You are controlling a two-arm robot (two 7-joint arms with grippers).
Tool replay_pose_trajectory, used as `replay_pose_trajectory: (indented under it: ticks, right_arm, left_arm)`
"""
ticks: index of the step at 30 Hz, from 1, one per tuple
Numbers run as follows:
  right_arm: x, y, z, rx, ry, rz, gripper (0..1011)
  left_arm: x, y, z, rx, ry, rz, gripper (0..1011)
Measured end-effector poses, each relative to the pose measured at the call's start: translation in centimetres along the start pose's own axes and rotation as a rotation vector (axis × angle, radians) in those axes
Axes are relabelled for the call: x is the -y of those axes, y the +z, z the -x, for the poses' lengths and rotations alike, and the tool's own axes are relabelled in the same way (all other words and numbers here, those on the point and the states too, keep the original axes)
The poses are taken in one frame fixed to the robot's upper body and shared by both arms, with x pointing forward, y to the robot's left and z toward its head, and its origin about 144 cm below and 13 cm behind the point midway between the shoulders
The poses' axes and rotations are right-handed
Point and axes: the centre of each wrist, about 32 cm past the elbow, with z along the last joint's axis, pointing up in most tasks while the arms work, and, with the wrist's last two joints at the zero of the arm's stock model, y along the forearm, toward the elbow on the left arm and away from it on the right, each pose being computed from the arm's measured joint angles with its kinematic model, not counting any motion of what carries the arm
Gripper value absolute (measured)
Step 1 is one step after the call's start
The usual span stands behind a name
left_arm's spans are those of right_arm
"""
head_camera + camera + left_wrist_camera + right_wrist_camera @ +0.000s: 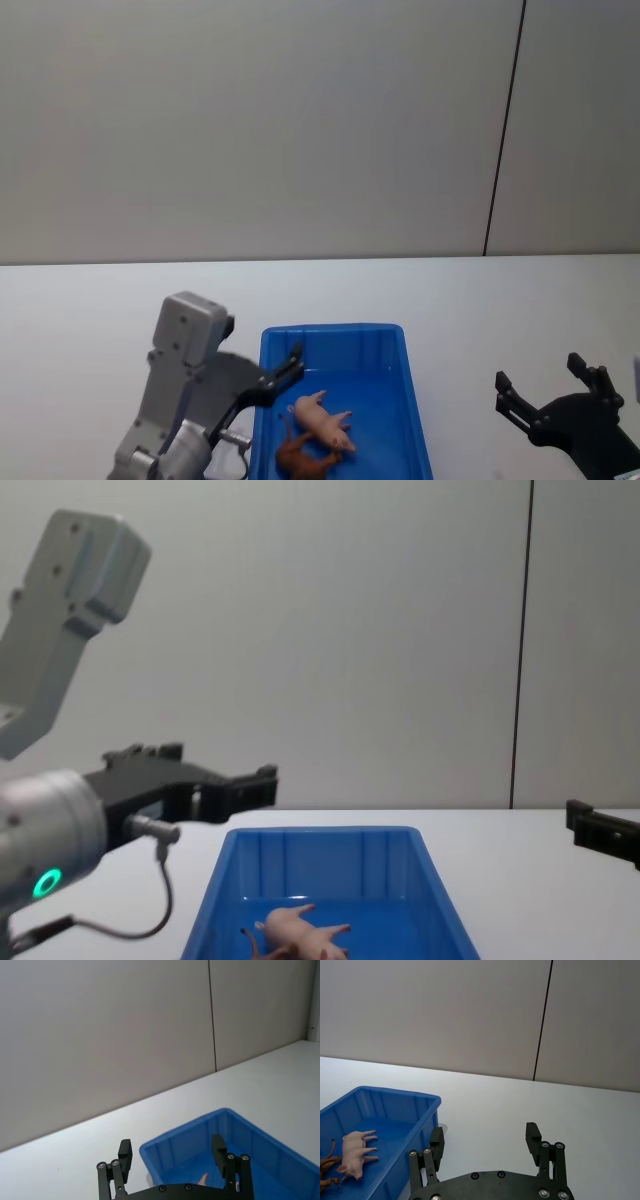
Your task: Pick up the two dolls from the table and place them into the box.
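Both dolls lie inside the box [335,350], so I judge the placing done, and the risks from here are all in getting my arms away. The box is the biggest worry. My left claw [283,372] hangs just above the box's left rim, fingers spread apart and empty. If I pull out low or sideways I could catch that rim and drag or tip the box, since light plastic would probably slide easily on a smooth top. My right claw [542,378], also spread and empty, hovers over bare table well to the right of the box. It threatens little unless it swings toward the box's right wall. The cable [165,890] looping under my left wrist, just left of the box, might snag the rim. A jolt would tumble the pig [322,420], lying on its side mid-floor of the box, and the lion [305,460] close against it at the box's near end. Behind the box rises a plain grey wall [300,120]. Under the box, the white table [480,300] is flat and smooth. A thin dark seam [505,130] runs down the wall, right of the box.
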Motion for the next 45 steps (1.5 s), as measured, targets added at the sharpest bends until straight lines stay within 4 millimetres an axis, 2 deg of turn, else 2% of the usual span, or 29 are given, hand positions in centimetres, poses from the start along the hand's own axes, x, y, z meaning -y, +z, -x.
replay_pose_trajectory:
  ticks: [23,42,45]
  right_arm:
    - [0.1,0.0,-0.1,0.0,-0.006,0.0,1001]
    - [0.1,0.0,-0.1,0.0,-0.007,0.001,1001]
    - [0.1,0.0,-0.1,0.0,-0.007,0.001,1001]
  left_arm:
    - [-5.3,-1.5,-1.1,-0.096,0.137,-0.208,1001]
    - [-6.6,-3.0,-2.0,-0.103,0.159,-0.346,1002]
    - [-6.6,-3.2,-2.1,-0.106,0.156,-0.359,973]
